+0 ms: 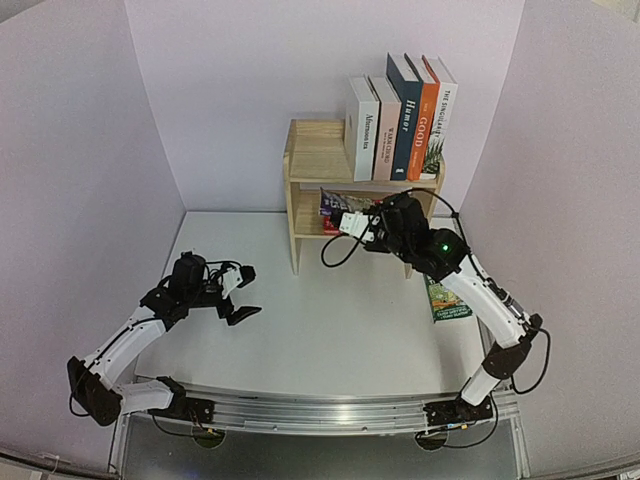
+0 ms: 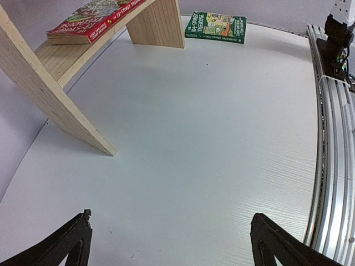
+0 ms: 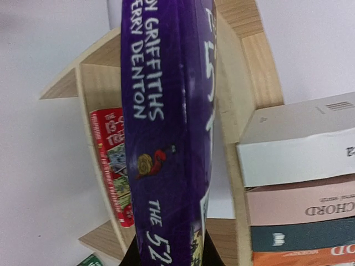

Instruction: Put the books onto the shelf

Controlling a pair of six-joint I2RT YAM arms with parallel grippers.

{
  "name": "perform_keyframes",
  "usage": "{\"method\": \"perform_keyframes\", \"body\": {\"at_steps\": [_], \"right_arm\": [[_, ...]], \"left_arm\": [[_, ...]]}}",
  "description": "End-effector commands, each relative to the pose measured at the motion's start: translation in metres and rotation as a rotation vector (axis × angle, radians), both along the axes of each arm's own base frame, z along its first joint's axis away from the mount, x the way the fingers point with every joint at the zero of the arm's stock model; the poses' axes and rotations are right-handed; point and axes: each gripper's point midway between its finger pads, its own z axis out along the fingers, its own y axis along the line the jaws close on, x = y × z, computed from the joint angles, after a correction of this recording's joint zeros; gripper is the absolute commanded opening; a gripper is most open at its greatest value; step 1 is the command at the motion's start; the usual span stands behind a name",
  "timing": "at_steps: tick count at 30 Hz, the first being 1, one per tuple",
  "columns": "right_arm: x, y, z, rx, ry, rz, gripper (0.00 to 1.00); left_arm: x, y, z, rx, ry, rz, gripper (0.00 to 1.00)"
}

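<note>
The pine shelf [image 1: 315, 160] stands at the back of the table. Several books stand upright on its top: white [image 1: 362, 128], pinkish [image 1: 385, 125], navy [image 1: 405, 115], orange [image 1: 425, 118] and white "Singularity" [image 1: 440, 110]. A red paperback [image 1: 335, 205] lies on the lower tier. My right gripper [image 3: 166, 257] is shut on a purple paperback [image 3: 166, 127], held spine outward at the lower tier's opening, above the red paperback [image 3: 113, 166]. A green paperback [image 1: 447, 298] lies flat on the table under my right arm. At the left my left gripper [image 1: 243, 292] hangs open over bare table, holding nothing.
The left wrist view shows the shelf's side panel [image 2: 55, 94], the red paperback [image 2: 91, 19] on the lower tier and the green paperback [image 2: 216, 27] beyond. White walls close in the back and sides. A metal rail [image 1: 320, 410] runs along the near edge.
</note>
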Motion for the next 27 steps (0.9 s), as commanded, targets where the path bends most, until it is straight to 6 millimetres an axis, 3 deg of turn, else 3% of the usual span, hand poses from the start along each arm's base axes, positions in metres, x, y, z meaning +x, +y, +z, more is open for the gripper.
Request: {"method": "perform_keyframes", "body": {"at_steps": [1, 4, 12, 19, 27], "right_arm": [[0.042, 0.008, 0.016, -0.120, -0.161, 0.013, 0.00], [0.062, 0.010, 0.017, -0.106, -0.195, 0.026, 0.00], [0.098, 0.007, -0.034, -0.153, -0.191, 0.008, 0.00], [0.101, 0.005, -0.086, -0.199, -0.124, 0.034, 0.00], [0.119, -0.005, -0.096, -0.188, -0.105, 0.026, 0.00]], "left_arm": [[0.003, 0.003, 0.011, -0.028, -0.050, 0.029, 1.00], [0.002, 0.004, 0.010, -0.026, -0.054, 0.031, 1.00], [0.002, 0.008, 0.005, -0.005, -0.063, 0.042, 1.00], [0.003, 0.008, 0.001, 0.007, -0.063, 0.038, 1.00], [0.004, 0.006, 0.000, 0.013, -0.059, 0.032, 1.00]]}}
